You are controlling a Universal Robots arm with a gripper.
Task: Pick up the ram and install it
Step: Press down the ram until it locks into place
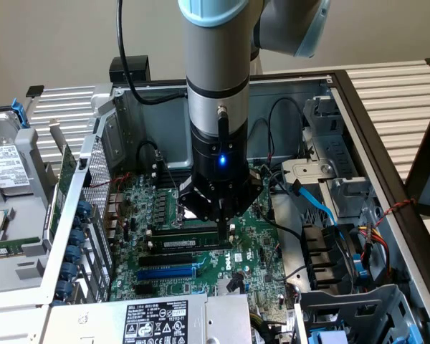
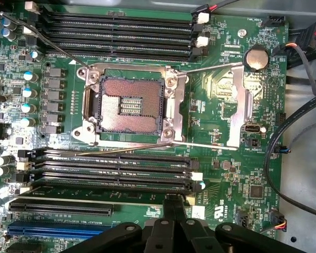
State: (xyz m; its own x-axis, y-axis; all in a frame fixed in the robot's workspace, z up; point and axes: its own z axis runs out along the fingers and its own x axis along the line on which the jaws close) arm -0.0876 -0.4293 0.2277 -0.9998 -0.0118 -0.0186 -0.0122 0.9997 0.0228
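Observation:
The ram (image 1: 190, 243) is a green stick with a white label. It stands on edge in one of the long black slots beside the CPU socket (image 2: 129, 105). In the wrist view the ram (image 2: 116, 185) shows as a thin strip in the slot nearest my fingers. My gripper (image 1: 223, 231) hangs straight above the board. Its dark fingers are together, and their tips (image 2: 175, 199) meet the ram's top edge near one end. Nothing is between the fingers.
The open PC case has metal walls (image 1: 330, 93) all around. A blue slot (image 1: 168, 272) and the power supply (image 1: 154, 319) lie at the front. Black and blue cables (image 1: 312, 204) and a drive bay sit on the exterior view's right. A second bank of black slots (image 2: 121, 34) lies beyond the socket.

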